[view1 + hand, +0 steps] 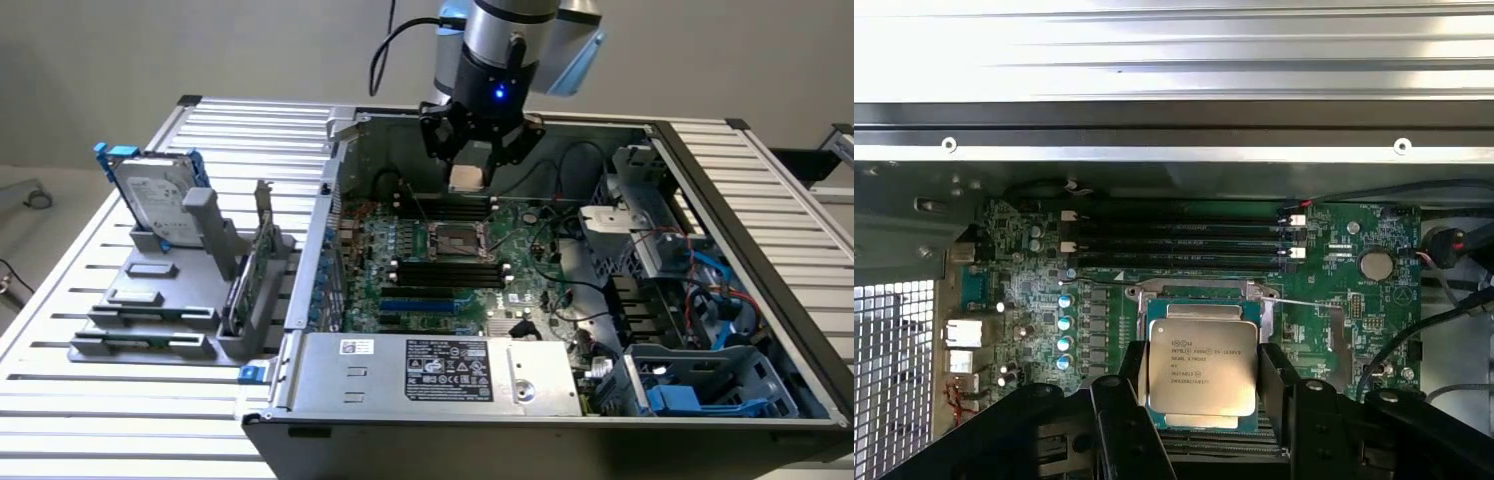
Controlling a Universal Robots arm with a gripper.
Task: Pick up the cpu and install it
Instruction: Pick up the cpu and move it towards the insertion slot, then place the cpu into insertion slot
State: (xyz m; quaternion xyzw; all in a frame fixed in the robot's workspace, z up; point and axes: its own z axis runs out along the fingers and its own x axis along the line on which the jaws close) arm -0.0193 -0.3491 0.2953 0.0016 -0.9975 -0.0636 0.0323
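Pincer (1202, 378) clamps cpu (1202, 366), hovering above motherboard socket (458, 238).

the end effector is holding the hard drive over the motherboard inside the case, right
No. The wrist view shows the end effector holding the cpu, not the hard drive, over the motherboard inside the case. The hard drive stands in the rack outside it.
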